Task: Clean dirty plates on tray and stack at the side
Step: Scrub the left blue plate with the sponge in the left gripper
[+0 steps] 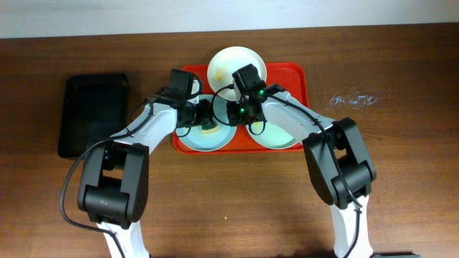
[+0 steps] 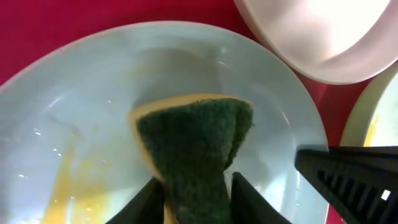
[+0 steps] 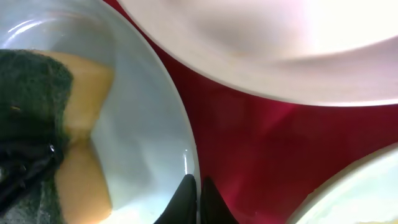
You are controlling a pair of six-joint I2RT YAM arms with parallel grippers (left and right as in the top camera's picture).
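The red-orange tray holds three plates. A white plate leans over its far rim. Two mint-green plates lie side by side, the left one and the right one. My left gripper is shut on a yellow sponge with a dark green scouring face and presses it onto the left plate, which has yellowish smears. My right gripper is shut on that plate's right rim, one finger on each side of it. The sponge also shows in the right wrist view.
A smaller black tray lies to the left of the red tray on the wooden table. A clear crumpled or wet patch is on the table to the right. The white plate overhangs the left plate's far edge.
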